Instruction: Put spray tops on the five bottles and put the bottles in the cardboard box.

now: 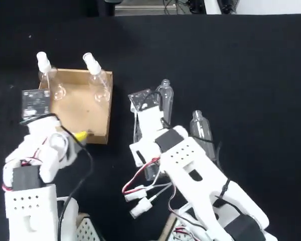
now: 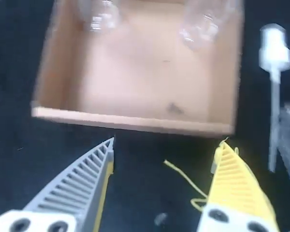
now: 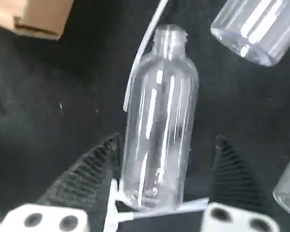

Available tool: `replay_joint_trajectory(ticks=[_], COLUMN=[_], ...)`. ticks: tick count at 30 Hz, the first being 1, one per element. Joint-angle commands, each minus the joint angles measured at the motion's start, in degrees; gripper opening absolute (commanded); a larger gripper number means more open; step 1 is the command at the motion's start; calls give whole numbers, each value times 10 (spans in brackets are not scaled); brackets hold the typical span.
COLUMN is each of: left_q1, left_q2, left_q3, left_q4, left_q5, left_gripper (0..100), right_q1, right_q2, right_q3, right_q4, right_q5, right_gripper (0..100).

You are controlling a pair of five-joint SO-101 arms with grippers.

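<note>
Counting two capped bottles (image 1: 98, 80) in the cardboard box (image 1: 109, 108), I am judging three remaining. My right gripper (image 3: 166, 141) is straddling an uncapped bottle (image 3: 157, 121) on the table (image 1: 241, 60), jaws wide and not gripping. My left gripper (image 2: 167, 141) is gaping empty beside the box.

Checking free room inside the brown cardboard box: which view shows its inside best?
The left wrist view: it looks into the brown cardboard box, its floor mostly bare and two clear bottles at the far wall. The high view shows the box, the left arm covering one corner. The right wrist view has one corner.
</note>
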Motion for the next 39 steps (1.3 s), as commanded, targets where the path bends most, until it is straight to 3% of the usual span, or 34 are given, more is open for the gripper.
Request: replay_joint_trajectory(ticks=[1, 6, 8, 11, 17, 23, 30, 39], left_q1=[79, 157, 188, 232, 328, 371, 375, 394], left_q2=[-8, -4, -5, -5, -1, 54, 258, 422], left_q3=[-44, -45, -44, -46, 24, 60, -38, -128], left_q4=[11, 8, 8, 6, -79, -194, -195, -200], left_q5=[-4, -2, 14, 78, 87, 156, 164, 342], left_gripper=[304, 304, 305, 306, 350, 350, 350, 353], right_q1=[-9, -4, 28, 130, 392, 513, 555, 558], right_q2=[-29, -31, -45, -85, -189, -270, -303, -303], right_q3=[-81, -156, -182, -204, -161, -62, 20, 28], right_q4=[82, 167, 195, 225, 227, 192, 141, 142], right_q5=[36, 76, 99, 143, 258, 310, 312, 312], right_gripper=[270, 270, 270, 269, 269, 269, 269, 269])
